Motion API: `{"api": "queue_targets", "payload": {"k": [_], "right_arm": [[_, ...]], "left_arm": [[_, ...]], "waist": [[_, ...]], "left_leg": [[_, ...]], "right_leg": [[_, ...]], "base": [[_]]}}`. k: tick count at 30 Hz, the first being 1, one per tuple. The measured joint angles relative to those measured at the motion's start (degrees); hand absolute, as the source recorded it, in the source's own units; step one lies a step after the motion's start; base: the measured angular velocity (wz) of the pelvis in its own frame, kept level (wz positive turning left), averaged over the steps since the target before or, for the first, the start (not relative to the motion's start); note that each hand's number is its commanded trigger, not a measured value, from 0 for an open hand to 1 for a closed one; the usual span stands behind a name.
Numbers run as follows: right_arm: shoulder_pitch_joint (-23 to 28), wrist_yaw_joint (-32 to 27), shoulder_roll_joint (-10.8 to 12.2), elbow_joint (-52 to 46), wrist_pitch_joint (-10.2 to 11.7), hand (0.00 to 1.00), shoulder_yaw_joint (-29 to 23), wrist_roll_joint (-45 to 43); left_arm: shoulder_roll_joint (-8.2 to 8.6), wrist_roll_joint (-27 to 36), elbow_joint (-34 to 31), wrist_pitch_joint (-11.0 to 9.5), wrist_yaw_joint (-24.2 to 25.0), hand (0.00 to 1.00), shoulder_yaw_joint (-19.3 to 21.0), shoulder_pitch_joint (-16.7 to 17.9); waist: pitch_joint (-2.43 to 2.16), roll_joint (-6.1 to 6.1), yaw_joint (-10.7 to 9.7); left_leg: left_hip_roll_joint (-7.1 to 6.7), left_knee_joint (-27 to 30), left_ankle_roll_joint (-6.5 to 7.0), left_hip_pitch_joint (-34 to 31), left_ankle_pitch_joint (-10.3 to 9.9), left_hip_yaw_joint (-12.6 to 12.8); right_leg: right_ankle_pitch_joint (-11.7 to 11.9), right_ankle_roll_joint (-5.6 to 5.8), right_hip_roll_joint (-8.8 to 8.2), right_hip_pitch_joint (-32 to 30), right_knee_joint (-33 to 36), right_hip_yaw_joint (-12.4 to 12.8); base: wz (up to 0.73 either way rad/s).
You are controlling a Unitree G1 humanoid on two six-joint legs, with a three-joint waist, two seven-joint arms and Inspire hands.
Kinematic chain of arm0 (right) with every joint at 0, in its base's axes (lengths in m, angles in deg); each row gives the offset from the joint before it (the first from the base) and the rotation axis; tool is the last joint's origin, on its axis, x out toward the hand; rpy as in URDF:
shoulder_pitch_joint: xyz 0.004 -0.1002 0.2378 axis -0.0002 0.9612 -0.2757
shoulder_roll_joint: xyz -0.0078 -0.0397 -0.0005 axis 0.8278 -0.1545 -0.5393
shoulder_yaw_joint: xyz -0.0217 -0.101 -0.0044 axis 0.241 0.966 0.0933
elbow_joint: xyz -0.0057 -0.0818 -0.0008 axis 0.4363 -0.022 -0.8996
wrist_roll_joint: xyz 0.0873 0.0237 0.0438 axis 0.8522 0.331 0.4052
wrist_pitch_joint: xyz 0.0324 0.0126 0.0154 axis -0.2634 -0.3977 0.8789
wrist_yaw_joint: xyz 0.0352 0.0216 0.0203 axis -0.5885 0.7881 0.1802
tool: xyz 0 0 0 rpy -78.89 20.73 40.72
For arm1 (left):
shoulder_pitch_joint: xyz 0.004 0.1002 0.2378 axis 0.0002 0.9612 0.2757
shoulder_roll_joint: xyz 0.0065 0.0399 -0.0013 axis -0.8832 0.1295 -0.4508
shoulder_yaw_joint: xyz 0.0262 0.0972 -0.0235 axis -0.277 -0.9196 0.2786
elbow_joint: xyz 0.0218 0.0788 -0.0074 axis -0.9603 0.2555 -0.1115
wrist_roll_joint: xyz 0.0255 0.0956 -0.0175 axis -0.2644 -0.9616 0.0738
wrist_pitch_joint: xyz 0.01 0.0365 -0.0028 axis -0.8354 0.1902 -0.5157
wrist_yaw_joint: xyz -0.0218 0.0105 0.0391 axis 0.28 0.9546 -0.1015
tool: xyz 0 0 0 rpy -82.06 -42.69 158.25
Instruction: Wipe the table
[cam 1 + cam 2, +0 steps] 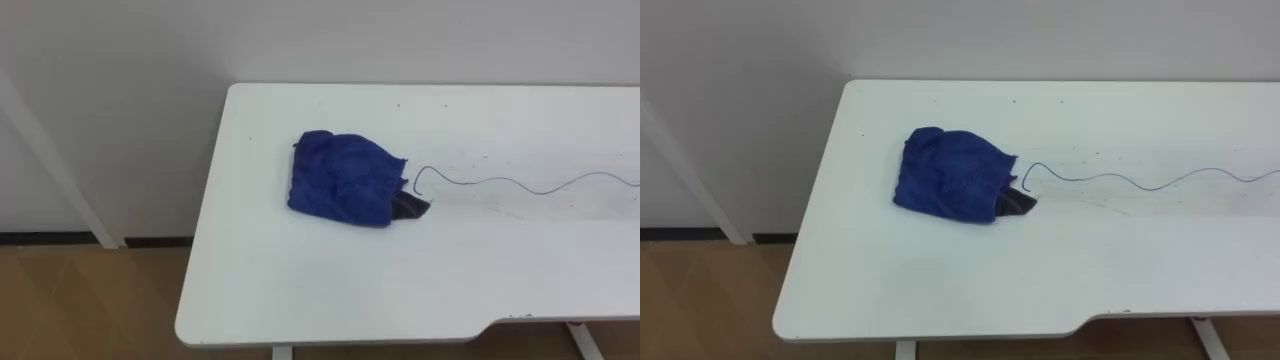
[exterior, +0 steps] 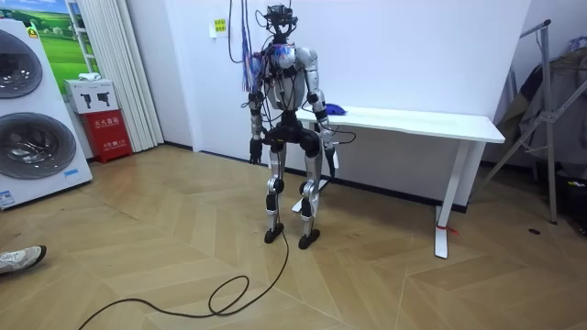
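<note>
A crumpled blue cloth (image 1: 345, 178) lies on the white table (image 1: 300, 290), near its left end and towards the wall. A dark patch (image 1: 410, 207) peeks out at the cloth's right edge. From there a thin blue scribbled line (image 1: 520, 186) runs right across the tabletop, with small dark specks around it. In the room view I stand upright at the table's left end (image 2: 413, 119), where the cloth (image 2: 336, 109) shows as a blue spot. My left hand (image 2: 254, 156) hangs by my side. My right hand (image 2: 327, 137) is low by the table's edge.
The wall runs close behind the table. A white slanted bar (image 1: 55, 165) leans at the far left. The table's front edge has a curved cut-out (image 1: 500, 325). Washing machines (image 2: 32, 119) and a red box (image 2: 108, 133) stand at the room view's left; a metal rack (image 2: 550, 110) stands at its right.
</note>
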Motion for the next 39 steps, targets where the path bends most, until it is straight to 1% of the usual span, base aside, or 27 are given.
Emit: {"api": "queue_targets", "payload": {"k": [11,13,17,19,20,21,22,23,24,25,26,27,28,29,30,31,32,33,34,35,36,37,39], "right_arm": [[-0.01,0.1,-0.01,-0.02,0.08,0.0,-0.11,0.1],[-0.17,0.07,-0.03,0.2,-0.02,0.0,-0.11,1.67],[-0.29,-0.43,-0.02,1.92,-0.06,0.0,-0.21,8.29],[0.08,-1.03,-0.05,2.46,-0.08,0.0,-1.28,12.49],[0.33,-1.41,-0.07,3.26,-0.11,0.0,-3.76,15.93],[0.38,-2.12,-0.12,4.33,-0.16,0.0,-7.25,19.09],[0.56,-2.57,-0.18,4.54,-0.22,0.0,-9.31,20.8],[0.99,-3.25,-0.51,4.54,-0.38,0.0,-13.01,24.05],[1.47,-3.61,-1.05,4.66,-0.4,0.0,-17.17,27.01],[1.64,-3.69,-1.52,4.95,-0.38,0.0,-19.02,28.66],[1.91,-4.06,-2.86,5.79,-0.53,0.0,-21.53,32.4],[2.24,-4.78,-4.31,6.58,-0.67,0.0,-23.74,35.59],[2.48,-5.15,-4.95,6.67,-0.75,0.0,-25.22,36.33],[2.6,-6.09,-6.32,6.63,-0.96,0.0,-28.14,37.53],[2.39,-7.17,-7.89,6.55,-1.08,0.0,-30.62,38.85],[2.25,-7.83,-8.69,6.51,-1.08,0.0,-31.74,39.41],[1.53,-9.63,-10.36,6.45,-1.07,0.0,-33.18,40.2],[0.4,-11.87,-11.83,5.66,-1.08,0.0,-33.65,40.36],[-0.16,-12.99,-12.33,4.69,-1.07,0.0,-33.76,40.46],[-2.08,-15.09,-13.43,3.28,-0.87,0.0,-33.76,40.41],[-4.21,-16.76,-14.33,1.05,-0.57,0.0,-33.71,40.24],[-5.11,-17.51,-14.7,-0.43,-0.41,0.0,-33.68,39.97],[-8.85,-20.28,-15.96,-6.49,0.09,0.0,-33.49,36.72]], "left_arm": [[-0.06,-0.05,-0.03,-0.07,0.37,0.0,0.15,-0.06],[-0.17,0.05,0.0,-0.07,0.58,0.0,0.15,-0.24],[-0.42,0.5,0.06,-0.03,1.51,0.0,0.15,-0.28],[-0.4,0.49,0.07,-0.02,2.13,0.0,0.27,-0.28],[-0.33,0.37,0.05,0.06,2.22,0.0,0.92,-0.18],[-0.11,0.01,0.01,0.1,2.34,0.0,3.18,0.0],[-0.09,0.0,-0.02,0.11,2.49,0.0,4.44,0.16],[-0.13,0.01,-0.01,0.14,2.66,0.0,6.89,0.57],[-0.27,0.03,0.0,0.29,2.67,0.0,9.62,0.95],[-0.42,0.1,0.0,0.39,2.67,0.0,10.93,1.33],[-0.98,0.3,0.01,0.54,2.69,0.0,12.43,1.71],[-1.77,0.4,-0.01,0.59,2.69,0.0,13.48,1.65],[-2.17,0.38,-0.02,0.55,2.69,0.0,14.01,1.54],[-2.88,0.23,-0.02,0.54,2.68,0.0,15.47,1.75],[-3.59,0.23,-0.02,0.52,2.64,0.0,16.66,1.96],[-3.9,0.23,-0.03,0.45,2.63,0.0,17.28,1.85],[-4.49,0.1,-0.1,0.23,2.57,0.0,18.0,1.83],[-5.07,0.1,-0.76,0.02,2.44,0.0,18.03,1.7],[-5.3,0.1,-1.12,-0.1,2.32,0.0,17.99,1.73],[-5.61,0.41,-1.68,-0.17,1.9,0.0,17.82,1.18],[-5.9,0.46,-2.44,-0.22,1.81,0.0,17.02,1.05],[-6.05,0.32,-2.71,-0.23,1.74,0.0,16.46,1.09],[-6.29,0.01,-3.51,-0.66,1.67,0.0,14.69,1.07]], "waist": [[0.01,-0.02,0.01],[0.03,-0.06,0.01],[0.02,0.01,-0.12],[0.05,-0.02,-0.21],[0.05,-0.05,-0.35],[0.05,-0.13,-0.75],[0.04,-0.13,-1.03],[0.04,-0.19,-1.79],[0.05,-0.25,-2.74],[0.02,-0.31,-3.1],[-0.14,-0.63,-3.42],[-0.19,-1.01,-3.92],[-0.18,-1.18,-4.12],[-0.03,-1.5,-4.51],[-0.21,-2.44,-4.89],[-0.12,-2.52,-4.89],[0.01,-3.05,-4.92],[0.03,-3.92,-4.97],[0.11,-4.27,-4.95],[0.1,-4.99,-4.95],[-0.04,-5.03,-4.92],[0.11,-5.43,-4.84],[-0.09,-5.32,-4.74]], "left_leg": [[0.0,-0.06,0.0,0.01,0.0,-0.06],[-0.01,-0.07,0.0,-0.09,0.0,-0.1],[0.03,-0.07,0.02,0.09,-0.03,-0.1],[0.02,-0.09,0.02,0.03,-0.03,-0.08],[0.02,-0.17,0.01,0.02,-0.05,-0.09],[0.03,-0.21,0.0,0.02,-0.06,-0.13],[0.04,-0.22,0.0,0.05,-0.06,-0.16],[0.05,-0.24,0.0,0.09,-0.07,-0.16],[0.06,-0.35,0.0,0.05,-0.06,-0.1],[0.06,-0.4,0.0,0.04,-0.06,-0.08],[0.03,-0.52,0.0,0.11,-0.06,0.05],[0.02,-0.59,0.0,0.13,-0.06,0.12],[0.03,-0.67,0.0,0.11,-0.06,0.13],[0.04,-0.75,0.0,0.1,-0.06,0.19],[0.07,-0.78,0.0,0.12,-0.06,0.37],[0.1,-0.83,0.0,0.1,-0.06,0.55],[0.1,-0.83,0.0,0.08,-0.06,0.73],[0.09,-0.81,0.0,0.07,-0.07,0.79],[0.11,-0.79,0.0,0.05,-0.07,0.83],[0.11,-0.66,0.01,-0.19,-0.08,0.89],[0.14,-0.58,0.02,-0.58,-0.08,0.92],[0.12,-0.52,0.02,-0.86,-0.08,0.92],[0.09,-0.3,0.03,-1.24,-0.06,1.11]], "right_leg": [[0.0,0.0,0.0,0.05,0.0,0.0],[0.0,0.0,-0.04,-0.04,0.04,-0.07],[0.0,0.0,-0.02,0.12,-0.04,-0.1],[0.0,0.0,-0.02,0.1,-0.09,-0.11],[0.0,0.0,0.0,0.05,-0.1,-0.09],[0.0,0.0,0.0,0.12,-0.19,-0.13],[0.0,0.0,0.0,0.2,-0.26,-0.15],[0.0,0.0,0.0,0.25,-0.35,-0.15],[0.0,0.0,0.0,0.22,-0.42,-0.23],[0.0,0.0,0.02,0.22,-0.56,-0.18],[0.0,0.0,0.05,0.21,-0.66,-0.07],[0.0,0.0,0.06,0.21,-0.68,-0.04],[-0.01,0.01,0.06,0.21,-0.73,-0.04],[0.0,0.0,0.1,0.18,-0.84,0.11],[0.0,0.0,0.14,0.03,-0.81,0.3],[0.01,-0.02,0.19,-0.08,-0.83,0.44],[0.04,-0.07,0.22,-0.11,-0.89,0.62],[0.06,-0.08,0.19,-0.18,-0.83,0.58],[0.11,-0.11,0.19,-0.19,-0.87,0.53],[0.3,-0.16,0.18,-0.49,-0.86,0.53],[0.66,-0.14,0.25,-0.79,-1.09,0.58],[0.78,-0.11,0.26,-0.99,-1.15,0.58],[0.9,-0.06,0.29,-1.52,-1.09,0.56]], "base": [[0.0],[0.0],[0.0],[0.0],[0.0],[0.0],[0.0],[0.0],[0.0],[-0.03],[-0.05],[0.0],[0.0],[-0.06],[-0.11],[-0.12],[-0.09],[-0.06],[-0.05],[-0.06],[-0.06],[-0.03],[-0.04]]}}
